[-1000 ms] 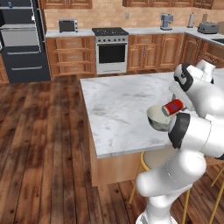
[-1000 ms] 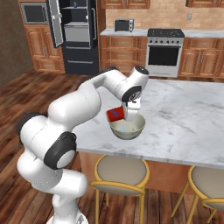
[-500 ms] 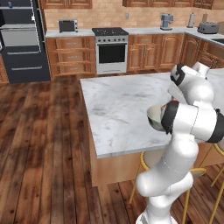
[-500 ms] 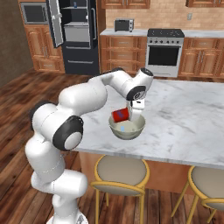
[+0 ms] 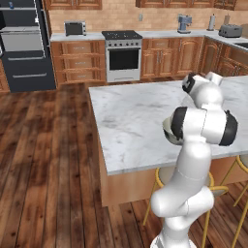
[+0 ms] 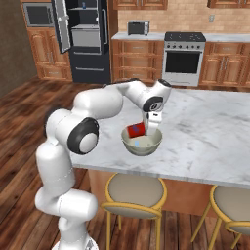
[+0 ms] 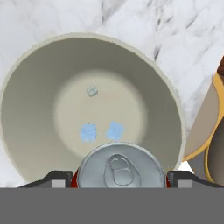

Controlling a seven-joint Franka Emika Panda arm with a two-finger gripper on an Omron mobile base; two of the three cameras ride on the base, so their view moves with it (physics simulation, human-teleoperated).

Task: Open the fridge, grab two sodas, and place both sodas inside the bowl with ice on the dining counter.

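My gripper (image 6: 140, 129) is shut on the red soda (image 6: 135, 130), which it holds tilted just above the near-left rim of the bowl with ice (image 6: 142, 145). In the hand view the soda's silver top (image 7: 118, 168) sits between my gripper's (image 7: 118, 178) two dark fingertips (image 7: 60, 178), and the bowl (image 7: 30, 70) lies open below with three ice cubes (image 7: 88, 131). The bowl stands on the dining counter (image 6: 205, 132). The fridge (image 6: 89, 53) stands far back with both doors open; a small blue can (image 6: 84, 5) stands on its top shelf. In the left base view my arm hides most of the bowl (image 5: 167, 131).
Yellow-legged stools (image 6: 135, 194) stand under the counter's near edge. A steel oven range (image 6: 182, 58) and wooden cabinets line the back wall. The marbled top (image 5: 131, 116) stretches bare to the left of the bowl.
The hand has carried the red soda a little right and down, closer over the bowl. My elbow has swung across, and it now hides the can in the left base view.
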